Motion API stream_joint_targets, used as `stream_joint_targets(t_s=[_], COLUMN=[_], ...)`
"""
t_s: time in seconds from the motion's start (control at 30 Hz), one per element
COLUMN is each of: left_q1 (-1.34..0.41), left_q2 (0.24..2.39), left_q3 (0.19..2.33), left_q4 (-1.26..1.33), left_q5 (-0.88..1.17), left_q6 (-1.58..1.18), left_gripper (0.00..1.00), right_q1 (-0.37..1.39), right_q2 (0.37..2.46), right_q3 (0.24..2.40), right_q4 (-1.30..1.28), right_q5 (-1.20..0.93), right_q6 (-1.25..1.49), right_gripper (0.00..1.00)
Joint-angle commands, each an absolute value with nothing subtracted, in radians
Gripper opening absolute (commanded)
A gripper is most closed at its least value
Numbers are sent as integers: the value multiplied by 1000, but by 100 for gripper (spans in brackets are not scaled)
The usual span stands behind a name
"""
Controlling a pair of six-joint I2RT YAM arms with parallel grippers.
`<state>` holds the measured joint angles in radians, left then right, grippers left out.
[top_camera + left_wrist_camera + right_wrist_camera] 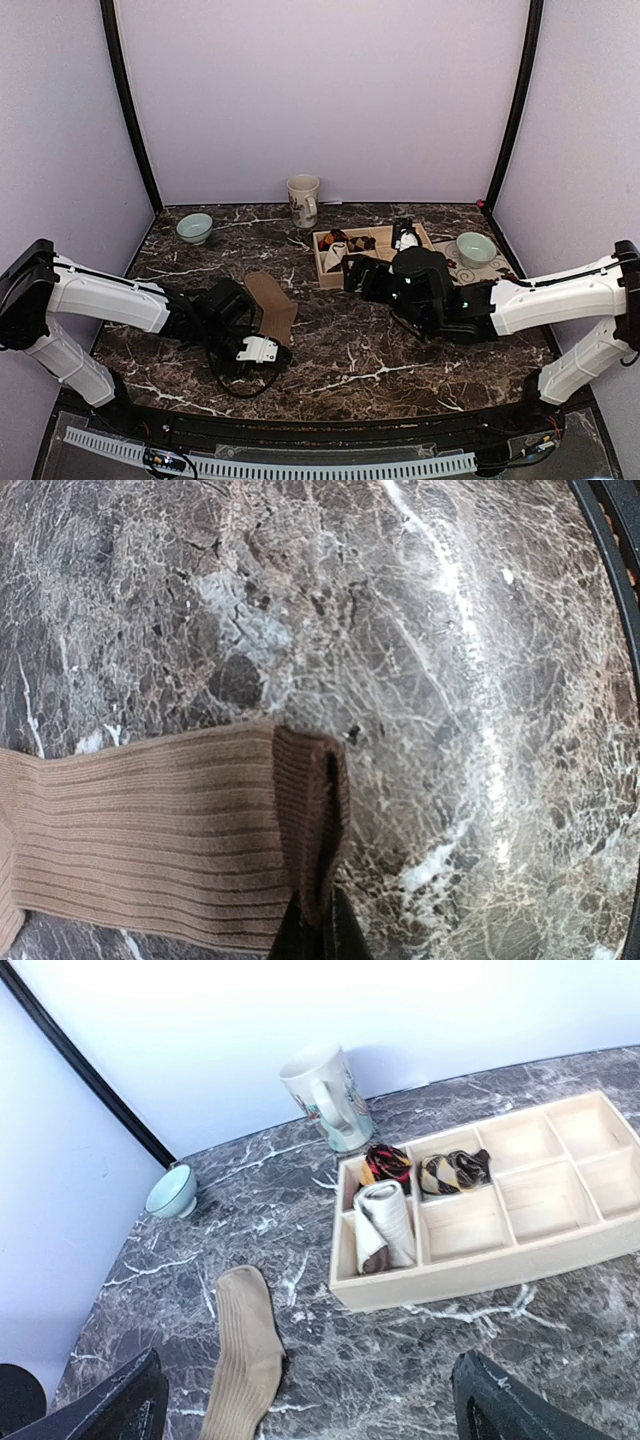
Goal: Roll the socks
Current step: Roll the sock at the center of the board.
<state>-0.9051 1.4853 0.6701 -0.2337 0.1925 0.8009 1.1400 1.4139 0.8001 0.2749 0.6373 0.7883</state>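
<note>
The plain tan sock (270, 305) lies flat on the marble table, toe pointing away from the arms. My left gripper (258, 350) is at the sock's near end. In the left wrist view the sock (140, 830) stretches left, and the left gripper (318, 920) is shut on its darker brown cuff (310, 810), which stands pinched up. The argyle sock (452, 1170) sits rolled in a back compartment of the wooden tray (480, 1260). My right gripper (350, 272) hovers open beside the tray's front left corner and holds nothing. Its fingers (125, 1405) stand wide apart above the bare marble.
A white rolled sock (385, 1225) and a dark red bundle (388, 1163) fill two left tray compartments. A mug (303, 200) stands at the back centre. One pale green bowl (194, 228) sits back left, and another bowl (475, 248) is right of the tray.
</note>
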Motion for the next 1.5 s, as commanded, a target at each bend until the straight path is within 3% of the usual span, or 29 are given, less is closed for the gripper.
stream_joint_targets(t_s=[0.0, 0.07, 0.17, 0.33, 0.57, 0.77, 0.97, 1.47], left_q1=[-883, -869, -849, -829, -797, -787, -776, -758], left_q2=[1500, 1512, 1529, 1573, 1660, 1704, 1727, 1739], left_q3=[705, 724, 738, 767, 847, 874, 883, 894], left_q4=[-325, -341, -360, -410, -480, -536, -564, -614], left_q5=[270, 309, 339, 390, 437, 473, 504, 532], left_q6=[789, 779, 775, 782, 800, 823, 831, 870], left_gripper=[0, 0, 0, 0, 0, 0, 0, 0], right_q1=[1183, 1232, 1332, 1494, 1590, 1572, 1496, 1381], right_q2=[1391, 1415, 1481, 1597, 1630, 1722, 1796, 1960], right_q3=[687, 695, 689, 759, 716, 766, 797, 892], right_q4=[410, 378, 429, 347, 423, 469, 524, 596], right_q5=[735, 796, 820, 877, 750, 457, 293, 181], right_q6=[668, 611, 416, 238, 212, 152, 104, 1], right_gripper=[99, 97, 82, 82, 74, 70, 64, 59])
